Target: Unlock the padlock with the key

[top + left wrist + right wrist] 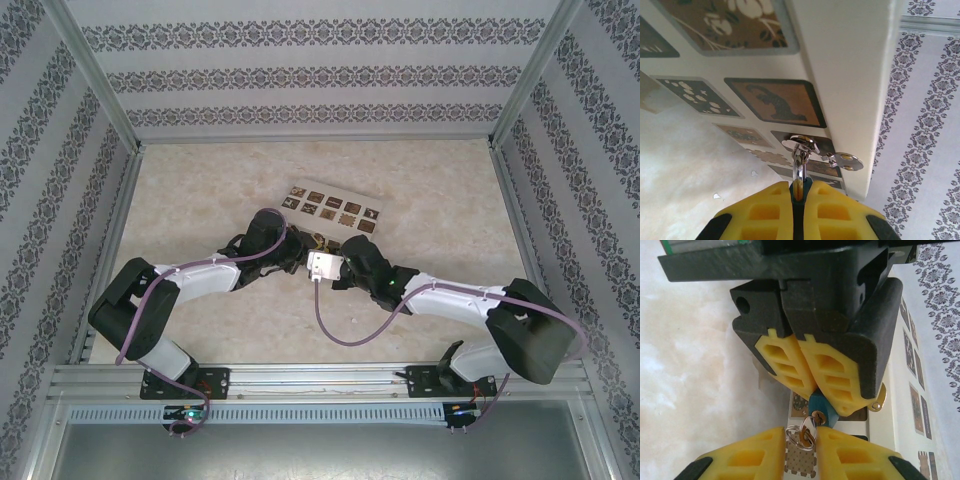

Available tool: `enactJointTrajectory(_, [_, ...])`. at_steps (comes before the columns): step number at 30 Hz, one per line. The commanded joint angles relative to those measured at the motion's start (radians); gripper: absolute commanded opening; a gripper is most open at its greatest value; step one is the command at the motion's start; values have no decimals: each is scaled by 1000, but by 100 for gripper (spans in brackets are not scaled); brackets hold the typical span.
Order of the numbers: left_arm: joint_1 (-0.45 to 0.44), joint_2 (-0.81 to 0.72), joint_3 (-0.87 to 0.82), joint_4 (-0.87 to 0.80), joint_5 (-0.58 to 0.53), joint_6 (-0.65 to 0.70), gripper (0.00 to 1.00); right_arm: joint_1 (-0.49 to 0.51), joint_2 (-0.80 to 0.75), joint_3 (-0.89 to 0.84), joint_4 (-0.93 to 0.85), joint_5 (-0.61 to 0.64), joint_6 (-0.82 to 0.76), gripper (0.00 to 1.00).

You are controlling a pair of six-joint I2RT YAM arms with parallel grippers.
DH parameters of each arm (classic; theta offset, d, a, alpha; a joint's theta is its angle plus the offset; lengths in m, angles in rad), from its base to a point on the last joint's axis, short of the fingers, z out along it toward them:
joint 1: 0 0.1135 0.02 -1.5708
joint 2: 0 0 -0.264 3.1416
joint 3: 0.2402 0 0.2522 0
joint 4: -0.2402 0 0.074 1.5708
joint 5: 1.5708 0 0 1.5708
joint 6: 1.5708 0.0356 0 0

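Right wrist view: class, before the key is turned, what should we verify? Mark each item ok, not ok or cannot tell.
1. Padlock clamped in the left end effector: ok.
2. Key lying between the fingers of the right end effector: ok.
3. Right end effector gripping the key firmly: cannot tell.
4. Key pushed fully into the padlock: cannot tell.
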Motion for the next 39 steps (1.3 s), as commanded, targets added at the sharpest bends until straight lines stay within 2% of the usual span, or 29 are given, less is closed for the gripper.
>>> enactJointTrajectory(1, [-14, -5, 36, 79, 22, -18, 0, 15, 15, 25, 43, 19, 33, 21])
enactJointTrajectory(10, [-14, -4, 26, 99, 23, -30, 0, 23, 32, 4, 119, 66, 110, 16])
enactJointTrajectory(20, [-14, -4, 23, 106, 22, -34, 0, 26, 46, -21, 176, 117, 145, 0])
enactJointTrajectory(30, [-14, -4, 19, 110, 23, -35, 0, 26, 49, -27, 209, 132, 187, 0])
enactJointTrajectory(34, [-14, -7, 12, 115, 26, -37, 0, 26, 46, -32, 242, 141, 276, 0])
enactJointTrajectory(39, [-17, -14, -1, 121, 22, -40, 0, 22, 34, -61, 328, 100, 468, 0])
